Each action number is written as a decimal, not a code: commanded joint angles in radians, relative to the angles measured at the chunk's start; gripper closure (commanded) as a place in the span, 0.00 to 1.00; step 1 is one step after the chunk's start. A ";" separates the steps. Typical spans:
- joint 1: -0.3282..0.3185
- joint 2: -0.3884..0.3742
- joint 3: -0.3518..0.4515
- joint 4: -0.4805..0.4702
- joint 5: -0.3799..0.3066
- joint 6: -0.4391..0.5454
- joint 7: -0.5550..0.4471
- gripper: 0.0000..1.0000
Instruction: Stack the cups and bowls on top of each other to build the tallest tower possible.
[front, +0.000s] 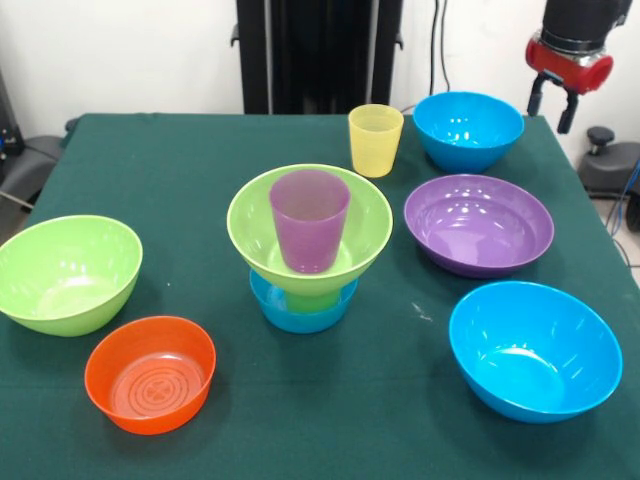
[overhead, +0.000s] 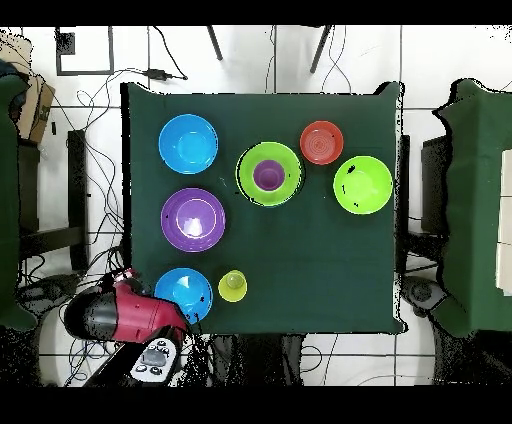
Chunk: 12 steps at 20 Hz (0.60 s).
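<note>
Tower (front: 308, 250) mid-worktop: small blue bowl, green cup, green bowl, purple cup (front: 309, 222) on top. Gripper (front: 552, 106) hangs off corner, jaws apart, empty.

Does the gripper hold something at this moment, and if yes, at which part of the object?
Nothing is held. The gripper hangs in the air beyond the table's far corner, beside the far blue bowl, its two fingers spread with only empty space between them.

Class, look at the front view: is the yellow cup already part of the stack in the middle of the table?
No: the yellow cup stands alone on the table, behind the stack, which the purple cup tops.
</note>
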<state>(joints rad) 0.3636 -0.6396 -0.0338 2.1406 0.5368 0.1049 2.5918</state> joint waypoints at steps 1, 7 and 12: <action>0.081 0.066 -0.009 -0.083 0.017 -0.004 0.136 0.00; 0.167 0.063 -0.158 -0.130 0.002 0.119 0.122 0.00; 0.258 0.079 -0.380 -0.233 -0.094 0.327 0.070 0.00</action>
<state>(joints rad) 0.5793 -0.5953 -0.2531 2.0632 0.5153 0.2054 2.5918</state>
